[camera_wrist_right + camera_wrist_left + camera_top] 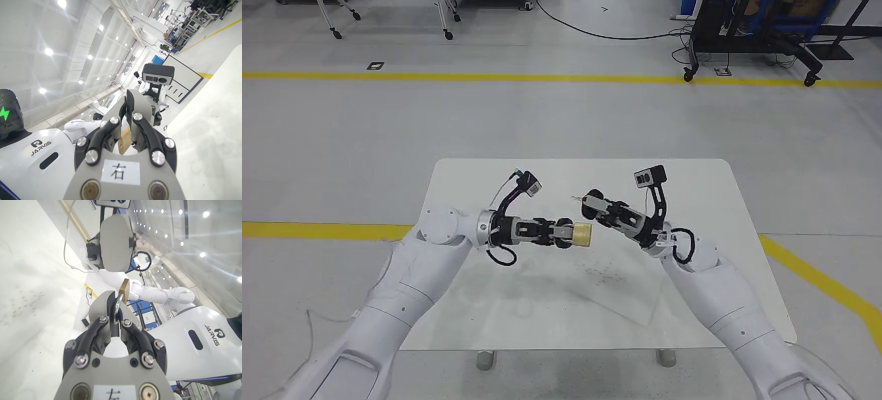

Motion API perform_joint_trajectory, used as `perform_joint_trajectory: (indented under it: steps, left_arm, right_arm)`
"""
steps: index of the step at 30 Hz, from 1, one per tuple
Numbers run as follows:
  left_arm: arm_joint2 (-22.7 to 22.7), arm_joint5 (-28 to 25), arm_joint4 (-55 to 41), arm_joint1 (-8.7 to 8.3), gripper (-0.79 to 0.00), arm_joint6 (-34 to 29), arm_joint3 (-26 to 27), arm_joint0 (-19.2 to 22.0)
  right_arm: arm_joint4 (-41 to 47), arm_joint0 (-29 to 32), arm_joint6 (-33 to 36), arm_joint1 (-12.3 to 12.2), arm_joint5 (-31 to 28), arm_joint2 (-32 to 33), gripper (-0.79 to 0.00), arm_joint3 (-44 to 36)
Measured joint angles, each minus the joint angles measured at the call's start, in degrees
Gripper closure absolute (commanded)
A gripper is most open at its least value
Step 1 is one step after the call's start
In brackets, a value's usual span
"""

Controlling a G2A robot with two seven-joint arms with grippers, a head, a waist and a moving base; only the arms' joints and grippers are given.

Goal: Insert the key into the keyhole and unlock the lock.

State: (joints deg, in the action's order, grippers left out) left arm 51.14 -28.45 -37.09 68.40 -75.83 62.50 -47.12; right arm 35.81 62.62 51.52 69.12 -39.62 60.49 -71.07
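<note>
Closest is the left gripper (115, 303), its fingers (100, 306) pinching the silver shackle (117, 302) of the lock (125, 290), so that the brass body stands out past the fingertips. Seen from the top view, the lock is held in the air over the middle of the worktop (692, 200). The right gripper (130, 102) is just beside the brass body, on the side toward the far edge. Its fingers are pressed together, and whether they hold anything between them I cannot tell. Small dark specks (604, 270) lie on the worktop under the grippers, a little toward the near edge
</note>
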Motion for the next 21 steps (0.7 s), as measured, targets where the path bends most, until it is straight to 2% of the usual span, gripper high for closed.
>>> perform_joint_trajectory:
  steps: [5, 10, 14, 21]
  left_arm:
    - [1.4, 0.7, -4.8, 0.23, 0.000, 0.3, -4.4, 0.1]
    - [1.9, 1.7, -5.5, 0.45, 0.000, 0.5, -6.2, 0.5]
    - [1.7, 2.5, -3.8, 0.55, 0.000, 0.8, -6.4, 0.8]
    - [-1.3, 3.8, 1.7, 1.06, 0.000, -3.8, -4.1, 2.1]
  right_arm:
    - [2.0, 0.4, 2.6, -0.1, 0.5, 0.8, 0.000, -0.5]
    - [0.9, 0.7, 4.5, -0.3, 0.6, 1.2, 0.000, -1.0]
    - [0.3, 1.0, 4.6, -0.3, 0.5, 1.6, 0.000, -1.4]
    - [1.9, 0.9, 2.7, 0.1, 0.1, 1.6, 0.000, -0.5]
